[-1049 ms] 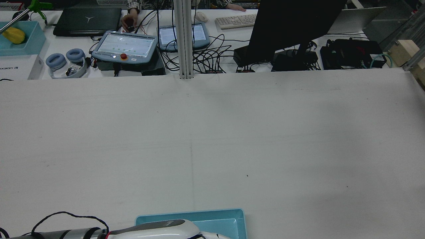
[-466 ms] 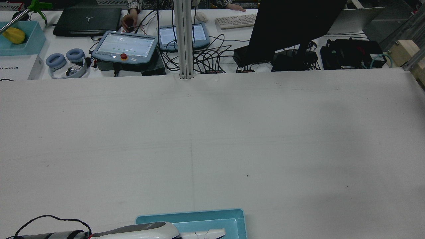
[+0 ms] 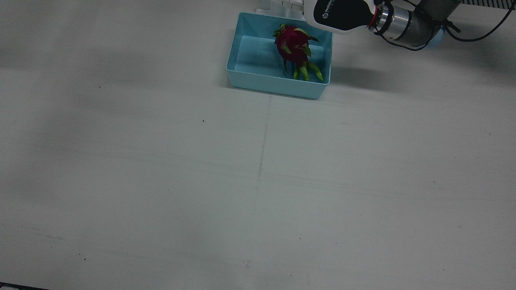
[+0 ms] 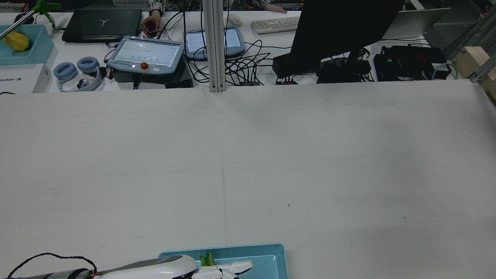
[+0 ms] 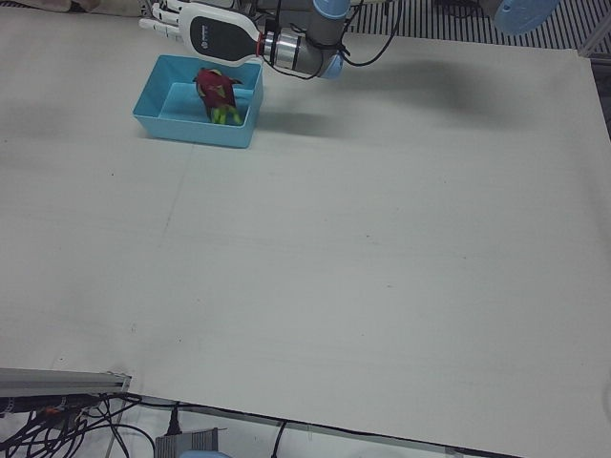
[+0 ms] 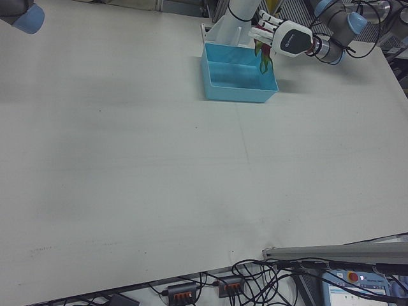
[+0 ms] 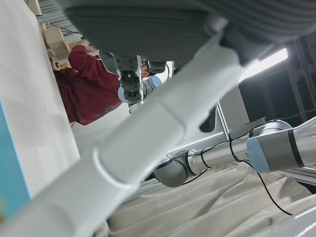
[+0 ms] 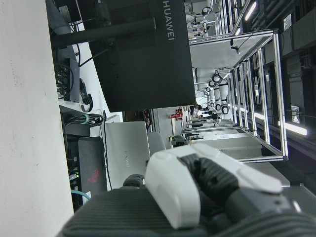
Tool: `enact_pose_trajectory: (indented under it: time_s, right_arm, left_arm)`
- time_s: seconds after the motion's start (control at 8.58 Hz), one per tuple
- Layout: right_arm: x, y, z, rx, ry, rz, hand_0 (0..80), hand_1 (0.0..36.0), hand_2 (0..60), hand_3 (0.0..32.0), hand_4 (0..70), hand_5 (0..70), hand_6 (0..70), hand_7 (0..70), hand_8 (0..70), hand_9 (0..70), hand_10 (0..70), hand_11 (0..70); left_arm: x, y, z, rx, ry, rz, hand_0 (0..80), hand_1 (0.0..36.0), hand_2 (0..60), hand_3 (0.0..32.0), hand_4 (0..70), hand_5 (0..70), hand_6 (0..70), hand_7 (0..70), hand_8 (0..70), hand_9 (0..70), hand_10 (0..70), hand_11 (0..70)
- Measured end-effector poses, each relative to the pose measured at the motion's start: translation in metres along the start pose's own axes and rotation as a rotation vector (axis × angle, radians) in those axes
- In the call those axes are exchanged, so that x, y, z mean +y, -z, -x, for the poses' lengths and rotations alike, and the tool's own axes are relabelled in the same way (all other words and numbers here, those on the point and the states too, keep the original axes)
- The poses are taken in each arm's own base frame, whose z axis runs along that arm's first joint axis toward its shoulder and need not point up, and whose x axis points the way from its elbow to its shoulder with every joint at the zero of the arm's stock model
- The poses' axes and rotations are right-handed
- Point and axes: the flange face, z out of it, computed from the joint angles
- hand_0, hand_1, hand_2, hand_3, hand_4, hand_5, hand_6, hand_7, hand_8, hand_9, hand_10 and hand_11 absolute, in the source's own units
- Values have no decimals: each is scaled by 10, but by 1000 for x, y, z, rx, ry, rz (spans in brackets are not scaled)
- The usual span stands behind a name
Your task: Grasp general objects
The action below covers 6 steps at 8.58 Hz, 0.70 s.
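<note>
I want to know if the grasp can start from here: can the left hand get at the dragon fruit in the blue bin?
No, the left hand already has it. The left hand hovers, just starting to open, at the blue bin's far rim, letting go of the dragon fruit over the bin.

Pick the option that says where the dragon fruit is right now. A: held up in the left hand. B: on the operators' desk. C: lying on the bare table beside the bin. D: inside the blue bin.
A: the right-front view shows the dragon fruit up at the left hand, over the blue bin, with the left hand above the bin's far edge.
</note>
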Motion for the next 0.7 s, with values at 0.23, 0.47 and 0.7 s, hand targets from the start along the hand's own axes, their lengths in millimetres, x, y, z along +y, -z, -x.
enact_pose_trajectory:
  time_s: [0.23, 0.47, 0.7]
  right_arm:
    - [0, 0, 0, 0, 0, 0, 0, 0, 0, 0, 0, 0, 0, 0, 0, 0, 0, 0]
    - [0, 0, 0, 0, 0, 0, 0, 0, 0, 0, 0, 0, 0, 0, 0, 0, 0, 0]
    - [0, 0, 0, 0, 0, 0, 0, 0, 0, 0, 0, 0, 0, 0, 0, 0, 0, 0]
  left_arm:
    - [-3, 2, -2, 16, 3, -23, 800, 360, 600, 0, 0, 700, 0, 481, 0, 82, 0, 0]
    - [-26, 16, -28, 34, -8, -68, 800, 360, 600, 0, 8, 700, 39, 598, 0, 105, 0, 0]
    - [-70, 47, -76, 49, -45, -162, 800, 360, 600, 0, 68, 700, 163, 700, 22, 136, 0, 0]
